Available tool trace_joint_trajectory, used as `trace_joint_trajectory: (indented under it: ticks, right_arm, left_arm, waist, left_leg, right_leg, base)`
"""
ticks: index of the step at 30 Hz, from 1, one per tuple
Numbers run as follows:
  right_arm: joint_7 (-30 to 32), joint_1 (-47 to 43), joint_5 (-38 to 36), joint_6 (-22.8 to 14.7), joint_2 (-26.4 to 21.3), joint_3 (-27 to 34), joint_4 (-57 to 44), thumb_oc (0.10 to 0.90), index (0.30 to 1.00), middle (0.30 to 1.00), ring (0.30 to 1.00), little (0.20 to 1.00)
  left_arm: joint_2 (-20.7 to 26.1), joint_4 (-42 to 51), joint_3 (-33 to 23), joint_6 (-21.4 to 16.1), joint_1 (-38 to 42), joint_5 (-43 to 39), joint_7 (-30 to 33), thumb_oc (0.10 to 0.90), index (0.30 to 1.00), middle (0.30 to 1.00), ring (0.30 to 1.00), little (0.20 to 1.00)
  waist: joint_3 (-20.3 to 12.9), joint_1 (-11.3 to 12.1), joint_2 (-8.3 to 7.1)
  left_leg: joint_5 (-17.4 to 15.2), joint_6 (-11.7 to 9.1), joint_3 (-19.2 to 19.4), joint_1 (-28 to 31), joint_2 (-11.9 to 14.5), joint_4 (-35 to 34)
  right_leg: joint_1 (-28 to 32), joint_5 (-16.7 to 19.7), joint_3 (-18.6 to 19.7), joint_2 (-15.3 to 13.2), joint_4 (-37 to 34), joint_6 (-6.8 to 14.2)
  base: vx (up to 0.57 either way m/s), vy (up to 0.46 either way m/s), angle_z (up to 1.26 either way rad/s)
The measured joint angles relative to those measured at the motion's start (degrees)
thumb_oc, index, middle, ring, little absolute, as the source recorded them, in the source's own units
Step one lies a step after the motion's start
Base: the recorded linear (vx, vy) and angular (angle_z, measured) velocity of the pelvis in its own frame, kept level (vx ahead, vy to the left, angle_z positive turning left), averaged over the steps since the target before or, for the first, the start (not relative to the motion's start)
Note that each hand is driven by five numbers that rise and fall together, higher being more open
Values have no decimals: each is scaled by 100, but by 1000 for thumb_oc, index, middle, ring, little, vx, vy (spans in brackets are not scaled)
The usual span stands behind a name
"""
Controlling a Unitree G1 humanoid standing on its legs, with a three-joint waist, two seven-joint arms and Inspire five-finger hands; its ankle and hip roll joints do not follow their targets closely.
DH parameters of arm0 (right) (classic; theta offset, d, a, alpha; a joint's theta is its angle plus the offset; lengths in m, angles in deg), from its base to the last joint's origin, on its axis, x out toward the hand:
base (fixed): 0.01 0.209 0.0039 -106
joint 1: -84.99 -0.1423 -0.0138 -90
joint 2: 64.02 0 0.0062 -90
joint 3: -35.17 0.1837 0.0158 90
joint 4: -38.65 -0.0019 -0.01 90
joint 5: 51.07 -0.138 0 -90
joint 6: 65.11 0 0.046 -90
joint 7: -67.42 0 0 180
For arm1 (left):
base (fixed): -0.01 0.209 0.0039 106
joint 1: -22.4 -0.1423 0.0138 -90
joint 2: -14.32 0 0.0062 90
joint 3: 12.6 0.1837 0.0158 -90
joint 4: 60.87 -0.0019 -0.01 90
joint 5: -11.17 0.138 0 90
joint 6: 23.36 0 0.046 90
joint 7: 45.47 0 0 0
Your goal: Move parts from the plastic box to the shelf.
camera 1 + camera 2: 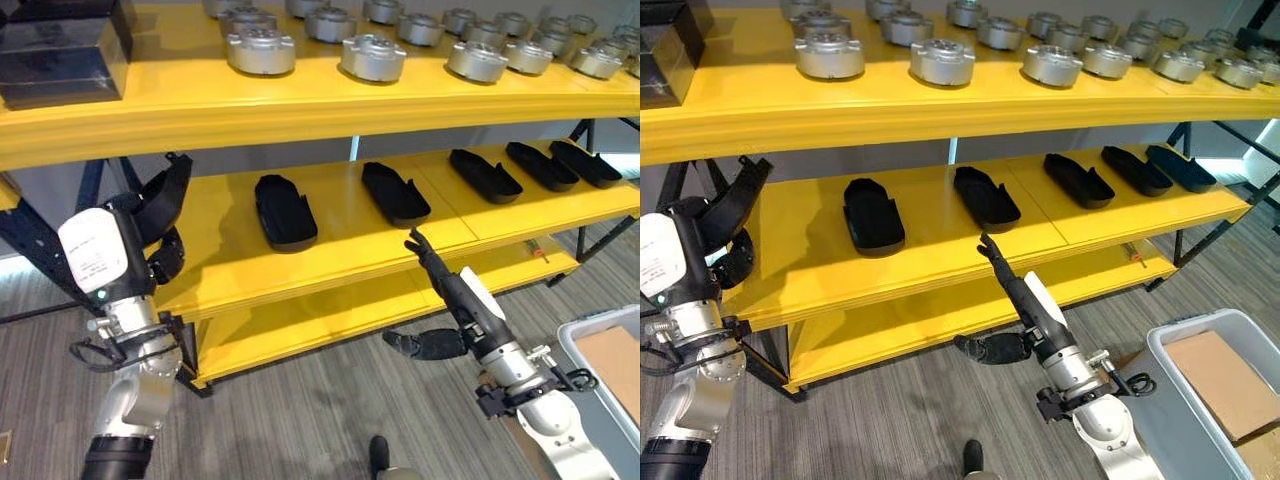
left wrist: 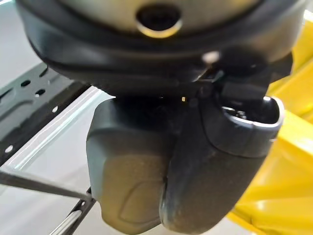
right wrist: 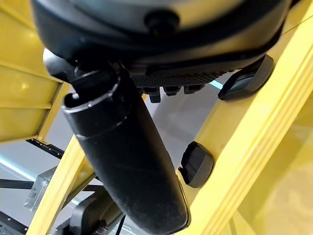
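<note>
Several black moulded parts lie in a row on the middle yellow shelf (image 1: 350, 255), among them one at the left (image 1: 284, 210) and one beside it (image 1: 396, 193). My right hand (image 1: 447, 285) is open and holds nothing. Its straight fingers point up at the front edge of that shelf, just below the second part, and its thumb (image 3: 128, 161) sticks out sideways. My left hand (image 1: 158, 210) is raised by the shelf's left end, closed and holding a black moulded part. The grey plastic box (image 1: 1160, 352) stands on the floor at the lower right, with a sheet of cardboard (image 1: 1220, 380) inside.
Several round silver parts (image 1: 372, 56) fill the top shelf, and a dark box (image 1: 62, 50) sits at its left end. A lower yellow shelf (image 1: 320, 320) lies under the middle one. Dark steel shelf legs (image 1: 30, 250) stand behind my left hand. The floor is grey carpet.
</note>
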Motion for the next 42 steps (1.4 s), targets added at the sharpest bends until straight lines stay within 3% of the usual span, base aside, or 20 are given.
trace_joint_trajectory:
  ticks: [7,20,24,42]
  right_arm:
    - [-31,-11,-11,-2,-62,-20,0,900,1000,1000,1000,1000]
    - [-54,-106,-105,-1,-169,-78,0,900,1000,1000,1000,1000]
    - [-55,-115,-106,-1,-196,-80,0,900,1000,1000,1000,1000]
    - [-158,-509,-111,-1,-436,-300,0,900,1000,1000,1000,1000]
  left_arm:
    - [0,-523,176,133,57,5,0,400,300,300,300,300]
    - [1,-1274,581,244,319,6,-105,400,300,300,300,300]
    - [2,-1451,601,252,427,13,-164,400,300,300,300,300]
    - [173,-2297,864,381,1395,227,-171,400,300,300,300,300]
  waist:
    - [57,-56,55]
    - [575,-87,158]
    - [601,-94,175]
    - [1052,-88,321]
  left_leg:
    - [-8,5,87,-5,2,-2]
    - [-8,3,136,5,90,-1]
    - [-9,3,139,2,91,-1]
    - [11,-36,167,-118,89,0]
  right_leg:
    - [-67,-10,70,14,-3,14]
    - [-83,20,85,108,6,-24]
    - [-85,19,82,110,33,-23]
    - [-249,65,142,127,43,-43]
  base:
    - [-7,0,-4]
    - [0,0,-1]
    - [-11,4,0]
    - [-11,4,-1]
